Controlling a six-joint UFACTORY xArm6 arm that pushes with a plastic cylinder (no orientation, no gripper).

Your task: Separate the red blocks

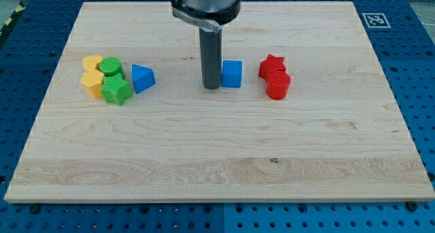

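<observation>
Wooden board (224, 165) under everything. Rod's upper mount cut off at the view's top; my tip (211, 87) holding nothing, touching blue cube (232, 74) at its right. Further right: red star (271, 66) and red cylinder (278, 85), touching, pair's long axis top-to-bottom, slightly tilted. Far left: blue triangular block (143, 78), yellow-green cluster (105, 79), shapes partly hidden.

**Matt blocks on pale wood**

The desk (224, 158) is light, smooth wood with visible grain. The red star block (271, 65) and red cylinder block (279, 85) look like matt plastic. The rod above my tip (211, 87) has a dull dark finish.
</observation>
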